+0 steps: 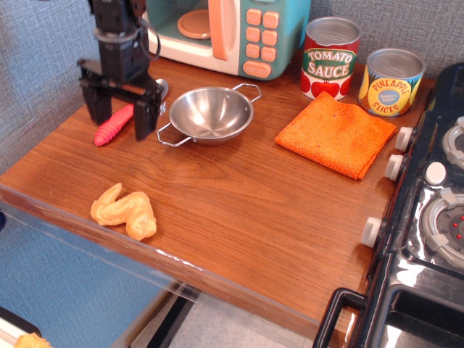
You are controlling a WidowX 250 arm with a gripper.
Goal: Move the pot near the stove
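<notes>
The pot [211,114], a small shiny steel bowl with two wire loop handles, sits on the wooden table toward the back, left of the middle. The black stove [428,239] with grey burners and white knobs stands at the right edge. My gripper [119,118] is open and empty. It hangs just left of the pot, its right finger [146,116] close to the pot's near-left handle. It stands over a red ridged toy [113,125].
A teal-and-cream toy microwave [225,32] stands at the back. A tomato sauce can [330,59] and a pineapple can [391,82] stand at the back right. An orange cloth [338,134] lies between pot and stove. An orange toy chicken wing [125,211] lies near the front-left edge.
</notes>
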